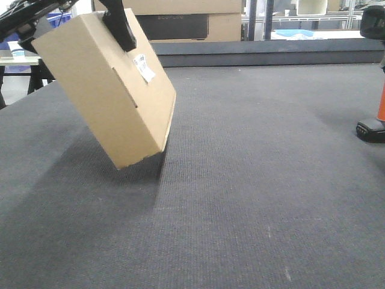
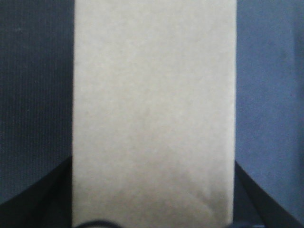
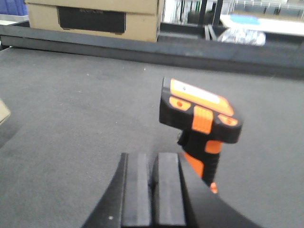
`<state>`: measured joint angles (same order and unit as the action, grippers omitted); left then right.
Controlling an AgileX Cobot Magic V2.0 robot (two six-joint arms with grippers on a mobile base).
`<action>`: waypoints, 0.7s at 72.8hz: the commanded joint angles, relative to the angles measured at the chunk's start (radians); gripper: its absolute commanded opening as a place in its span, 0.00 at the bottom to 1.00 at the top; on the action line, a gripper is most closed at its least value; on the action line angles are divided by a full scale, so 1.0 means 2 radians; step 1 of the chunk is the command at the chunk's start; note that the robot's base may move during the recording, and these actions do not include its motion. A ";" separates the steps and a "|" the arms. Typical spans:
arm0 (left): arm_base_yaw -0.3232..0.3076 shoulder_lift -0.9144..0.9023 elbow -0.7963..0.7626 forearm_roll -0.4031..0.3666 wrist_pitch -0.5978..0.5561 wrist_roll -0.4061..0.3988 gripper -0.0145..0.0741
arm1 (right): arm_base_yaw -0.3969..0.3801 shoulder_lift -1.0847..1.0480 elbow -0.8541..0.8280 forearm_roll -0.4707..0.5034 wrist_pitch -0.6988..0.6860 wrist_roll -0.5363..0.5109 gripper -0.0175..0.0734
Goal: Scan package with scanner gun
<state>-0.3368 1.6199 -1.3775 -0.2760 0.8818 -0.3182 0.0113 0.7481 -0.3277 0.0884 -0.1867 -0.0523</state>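
A tan cardboard package (image 1: 105,90) with a white label (image 1: 144,67) hangs tilted at the left, its lower corner just above or on the grey mat. My left gripper (image 1: 115,24) is shut on its upper edge. In the left wrist view the package (image 2: 154,109) fills the space between the dark fingers (image 2: 45,202). The orange and black scanner gun (image 3: 202,123) stands upright on the mat, also at the far right edge of the front view (image 1: 372,129). My right gripper (image 3: 153,187) is shut and empty, just left of and nearer than the scanner's handle.
The grey mat (image 1: 252,180) covers the table and ends at a raised dark ledge (image 1: 258,57) at the back. Cardboard boxes (image 1: 192,21) stand behind the ledge. A corner of the package shows at the left edge of the right wrist view (image 3: 4,114).
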 commanded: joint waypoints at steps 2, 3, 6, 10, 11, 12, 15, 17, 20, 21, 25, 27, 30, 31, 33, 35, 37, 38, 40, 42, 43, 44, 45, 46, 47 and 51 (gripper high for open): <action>-0.003 -0.003 0.006 -0.004 -0.003 -0.002 0.04 | -0.010 0.060 -0.004 0.050 -0.069 -0.001 0.01; -0.003 -0.003 0.007 -0.004 -0.003 -0.002 0.04 | -0.011 0.069 -0.004 0.054 -0.075 -0.001 0.01; -0.003 -0.003 0.011 -0.004 -0.005 -0.002 0.04 | -0.015 0.092 -0.004 0.054 -0.088 -0.001 0.01; -0.003 -0.003 0.015 -0.004 -0.005 -0.002 0.04 | -0.020 0.129 -0.004 0.054 -0.110 -0.001 0.01; -0.003 -0.003 0.016 -0.004 -0.005 -0.002 0.04 | -0.020 0.135 -0.004 0.054 -0.115 -0.001 0.01; -0.003 -0.003 0.016 -0.004 -0.005 -0.002 0.04 | -0.021 0.141 -0.004 0.054 -0.118 -0.001 0.01; -0.003 -0.003 0.017 -0.004 -0.005 -0.002 0.04 | -0.023 0.158 -0.005 0.054 -0.133 -0.001 0.01; -0.003 -0.003 0.018 -0.004 -0.005 -0.002 0.04 | -0.025 0.166 -0.005 0.054 -0.140 -0.001 0.01; -0.003 -0.003 0.018 -0.004 -0.005 -0.002 0.04 | -0.025 0.179 -0.005 0.054 -0.155 -0.001 0.01; -0.003 -0.003 0.018 -0.004 -0.005 -0.002 0.04 | -0.025 0.184 -0.005 0.054 -0.160 -0.001 0.01; -0.003 -0.003 0.018 -0.004 -0.005 -0.002 0.04 | -0.025 0.198 -0.005 0.054 -0.175 -0.001 0.01; -0.003 -0.003 0.018 -0.004 -0.005 -0.002 0.04 | -0.026 0.206 -0.005 0.054 -0.183 -0.001 0.01; -0.003 -0.003 0.018 -0.004 -0.005 -0.002 0.04 | -0.026 0.218 -0.005 0.054 -0.193 -0.001 0.01; -0.003 -0.003 0.018 -0.004 -0.005 -0.002 0.04 | -0.028 0.224 -0.005 0.054 -0.198 -0.001 0.01; -0.003 -0.003 0.018 -0.004 -0.005 -0.002 0.04 | -0.031 0.232 -0.005 0.054 -0.205 0.000 0.01; -0.003 -0.003 0.018 -0.004 -0.005 -0.002 0.04 | -0.034 0.240 -0.005 0.054 -0.212 0.007 0.01; -0.003 -0.003 0.018 -0.004 -0.005 -0.002 0.04 | -0.037 0.248 -0.005 0.053 -0.218 0.013 0.01; -0.003 -0.003 0.018 -0.004 -0.005 -0.002 0.04 | -0.039 0.250 -0.005 0.053 -0.223 0.015 0.01; -0.003 -0.003 0.018 -0.004 -0.005 -0.002 0.04 | -0.043 0.258 -0.005 0.052 -0.234 0.021 0.01; -0.003 -0.003 0.018 -0.004 -0.005 -0.002 0.04 | -0.047 0.265 -0.005 0.051 -0.244 0.026 0.01; -0.003 -0.003 0.018 -0.004 -0.005 -0.002 0.04 | -0.050 0.267 -0.005 0.050 -0.246 0.031 0.01; -0.003 -0.003 0.018 -0.004 -0.005 -0.002 0.04 | -0.052 0.270 -0.005 0.048 -0.251 0.037 0.01; -0.003 -0.003 0.018 -0.004 -0.005 -0.002 0.04 | -0.055 0.275 -0.005 0.046 -0.255 0.042 0.01; -0.003 -0.003 0.018 -0.004 -0.005 -0.002 0.04 | -0.058 0.276 -0.005 0.044 -0.259 0.044 0.01; -0.003 -0.003 0.018 -0.004 -0.005 -0.002 0.04 | -0.059 0.277 -0.005 0.039 -0.260 0.050 0.01; -0.003 -0.003 0.018 -0.004 -0.005 -0.002 0.04 | -0.070 0.286 -0.005 0.006 -0.266 0.075 0.01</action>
<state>-0.3368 1.6199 -1.3406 -0.2760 0.8837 -0.3182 -0.0970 1.2963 -0.3292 0.1732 -0.6555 0.0293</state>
